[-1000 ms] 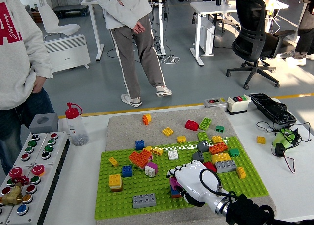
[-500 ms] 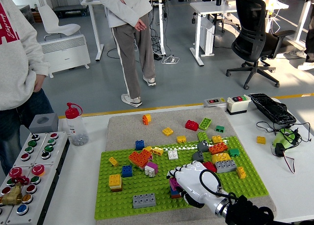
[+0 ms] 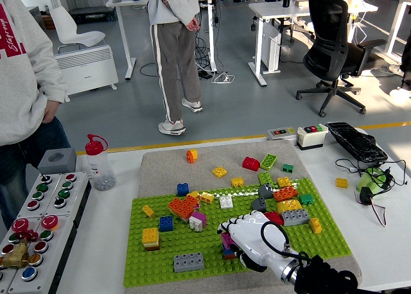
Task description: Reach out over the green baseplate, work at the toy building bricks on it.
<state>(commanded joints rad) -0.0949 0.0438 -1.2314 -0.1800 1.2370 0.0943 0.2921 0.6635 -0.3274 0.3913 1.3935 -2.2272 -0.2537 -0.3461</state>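
Note:
A green baseplate [image 3: 212, 249] lies on a grey mat, studded with many coloured bricks. My right hand [image 3: 239, 237], white with black cabling, reaches in from the lower right and rests low over the plate's front middle. Its fingers are curled over a small magenta and blue brick stack [image 3: 227, 244], which is mostly hidden under the hand. A grey brick [image 3: 189, 262] sits just left of the hand, and an orange cluster [image 3: 182, 207] lies further back. The left hand does not appear.
Loose bricks lie on the mat [image 3: 168, 166] behind the plate. A button box [image 3: 38, 210] and a red-capped bottle [image 3: 99, 162] stand at the left. A switch box [image 3: 312, 135], black tray [image 3: 355, 141] and green battery [image 3: 372, 181] are at the right. A person in a grey sweater [image 3: 26, 69] stands far left.
My right hand has stayed put on the brick stack. Only the person walking in the background has moved further back.

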